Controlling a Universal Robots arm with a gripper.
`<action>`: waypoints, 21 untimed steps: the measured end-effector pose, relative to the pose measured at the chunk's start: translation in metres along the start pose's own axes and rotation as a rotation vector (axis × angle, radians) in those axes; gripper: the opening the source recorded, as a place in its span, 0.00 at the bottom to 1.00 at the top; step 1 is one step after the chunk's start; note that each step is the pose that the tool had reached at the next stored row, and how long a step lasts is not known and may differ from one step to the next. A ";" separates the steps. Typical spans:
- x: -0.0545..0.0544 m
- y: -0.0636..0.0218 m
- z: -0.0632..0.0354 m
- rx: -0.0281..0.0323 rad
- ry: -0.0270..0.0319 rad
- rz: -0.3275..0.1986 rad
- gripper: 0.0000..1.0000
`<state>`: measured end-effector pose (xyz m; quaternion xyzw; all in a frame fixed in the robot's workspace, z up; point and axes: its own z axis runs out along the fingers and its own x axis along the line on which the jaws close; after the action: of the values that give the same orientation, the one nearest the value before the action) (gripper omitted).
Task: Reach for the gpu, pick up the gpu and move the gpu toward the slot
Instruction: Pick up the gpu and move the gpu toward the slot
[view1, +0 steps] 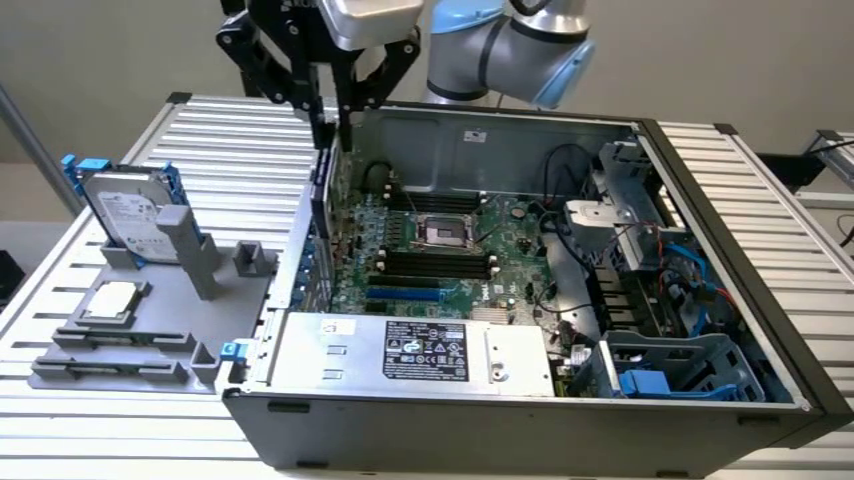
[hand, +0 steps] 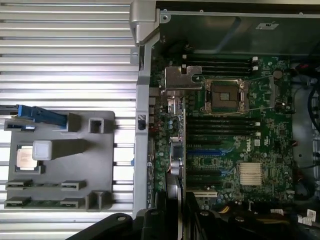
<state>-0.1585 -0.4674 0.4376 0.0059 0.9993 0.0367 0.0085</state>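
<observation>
Alignment is what I must nail: my end effector (view1: 334, 105) seems clamped on the gpu (hand: 176, 155), which hangs edge-down over the motherboard (view1: 441, 245) beside the case's rear wall, so I would keep it vertical above the slot.

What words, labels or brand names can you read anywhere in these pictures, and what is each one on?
"DELL", white lettering, seemingly on the motherboard, in the wrist view; small, so only fairly sure.
Black label on the power supply: print too small to read.
White sticker on the case's inner wall: blurred, unreadable.
Label on the hard drive: text too small to read.
Processor chip on the grey tray: markings not legible.
</observation>
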 end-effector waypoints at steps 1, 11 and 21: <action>-0.005 0.0000 0.0001 0.0000 0.0014 0.000 0.26; -0.048 0.0012 0.0041 0.0003 0.0261 0.002 0.26; -0.090 0.0059 0.0147 0.0008 0.0542 0.004 0.26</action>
<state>-0.0681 -0.4616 0.4248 0.0068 0.9991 0.0364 -0.0186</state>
